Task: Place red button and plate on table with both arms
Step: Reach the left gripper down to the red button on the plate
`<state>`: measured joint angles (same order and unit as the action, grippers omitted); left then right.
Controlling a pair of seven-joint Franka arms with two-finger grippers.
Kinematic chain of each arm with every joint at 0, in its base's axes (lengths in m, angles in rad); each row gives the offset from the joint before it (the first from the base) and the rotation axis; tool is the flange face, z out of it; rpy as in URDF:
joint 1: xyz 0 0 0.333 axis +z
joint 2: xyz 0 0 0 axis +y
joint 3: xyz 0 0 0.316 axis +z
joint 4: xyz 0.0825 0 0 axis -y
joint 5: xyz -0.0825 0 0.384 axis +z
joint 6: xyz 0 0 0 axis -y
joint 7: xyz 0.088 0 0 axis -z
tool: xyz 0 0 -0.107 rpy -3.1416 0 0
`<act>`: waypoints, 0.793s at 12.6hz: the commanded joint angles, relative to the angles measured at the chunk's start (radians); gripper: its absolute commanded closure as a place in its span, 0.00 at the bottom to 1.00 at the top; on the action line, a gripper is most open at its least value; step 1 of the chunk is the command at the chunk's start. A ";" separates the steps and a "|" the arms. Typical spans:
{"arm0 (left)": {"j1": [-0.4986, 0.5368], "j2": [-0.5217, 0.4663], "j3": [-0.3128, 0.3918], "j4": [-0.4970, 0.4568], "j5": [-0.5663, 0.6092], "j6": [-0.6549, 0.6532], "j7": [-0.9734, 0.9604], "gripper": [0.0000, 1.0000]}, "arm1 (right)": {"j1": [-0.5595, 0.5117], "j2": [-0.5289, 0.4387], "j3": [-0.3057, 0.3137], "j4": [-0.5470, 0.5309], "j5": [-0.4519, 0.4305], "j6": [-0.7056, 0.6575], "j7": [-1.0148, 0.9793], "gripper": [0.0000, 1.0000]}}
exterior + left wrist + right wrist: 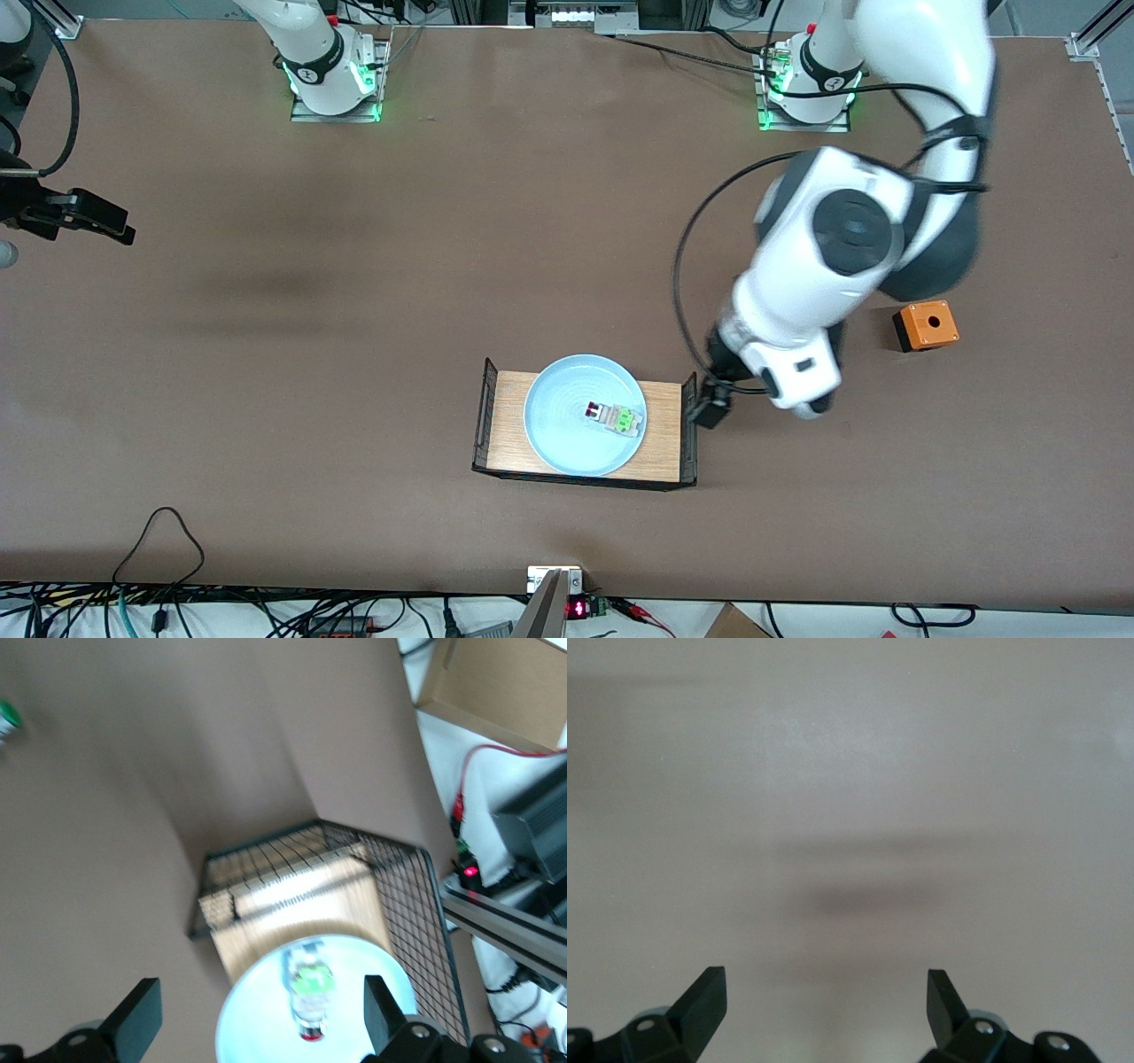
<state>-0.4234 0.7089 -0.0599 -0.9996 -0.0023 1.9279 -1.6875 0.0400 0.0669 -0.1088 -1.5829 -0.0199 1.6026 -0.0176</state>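
The light blue plate (565, 400) lies on a small wooden tray (663, 443) with black wire ends. The red button (612, 417) lies on its side in the plate, red cap toward the right arm's end. My left gripper (714, 403) is open and empty over the table (354, 354), beside the tray's wire end. Its wrist view shows the plate (257, 1038) and the red button (310, 990) between its open fingers, with the left gripper (259, 1014) above them. My right gripper (104, 221) waits open and empty over bare table at the right arm's end; the right wrist view shows the gripper (824, 992) over table only.
An orange box with a hole (925, 325) stands toward the left arm's end, farther from the front camera than the tray. The tray's wire ends (407, 895) rise beside the plate. Cables and equipment lie along the table's near edge (567, 592).
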 commanded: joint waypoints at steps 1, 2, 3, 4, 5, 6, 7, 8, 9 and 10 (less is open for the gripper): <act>-0.116 0.099 0.090 0.102 0.007 0.046 -0.037 0.00 | 0.001 -0.015 -0.002 -0.002 0.008 0.003 0.001 0.00; -0.141 0.136 0.106 0.125 0.007 0.060 -0.049 0.00 | 0.001 -0.013 -0.002 0.000 0.008 0.003 0.001 0.00; -0.171 0.161 0.136 0.128 0.005 0.084 -0.063 0.00 | 0.001 -0.013 -0.002 0.000 0.008 0.003 0.001 0.00; -0.214 0.172 0.179 0.128 0.005 0.106 -0.067 0.00 | 0.001 -0.012 -0.002 0.000 0.008 0.005 0.001 0.00; -0.239 0.188 0.210 0.128 0.005 0.117 -0.083 0.00 | 0.001 -0.010 -0.003 0.000 0.009 0.005 0.001 0.00; -0.244 0.196 0.215 0.128 0.005 0.118 -0.087 0.00 | 0.001 -0.009 -0.003 0.000 0.008 0.007 0.001 0.00; -0.245 0.207 0.215 0.130 0.005 0.120 -0.087 0.00 | 0.001 -0.009 -0.003 0.000 0.008 0.008 0.001 0.00; -0.245 0.219 0.218 0.130 0.005 0.132 -0.087 0.00 | 0.001 -0.009 -0.003 0.000 0.008 0.013 0.001 0.00; -0.245 0.230 0.227 0.130 0.005 0.161 -0.096 0.00 | 0.001 -0.007 -0.002 0.000 0.008 0.013 0.001 0.00; -0.245 0.236 0.230 0.130 0.005 0.187 -0.107 0.00 | 0.001 -0.007 -0.002 0.000 0.009 0.013 0.001 0.00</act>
<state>-0.6619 0.9078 0.1452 -0.9174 -0.0023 2.0870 -1.7645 0.0400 0.0670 -0.1088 -1.5824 -0.0195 1.6089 -0.0176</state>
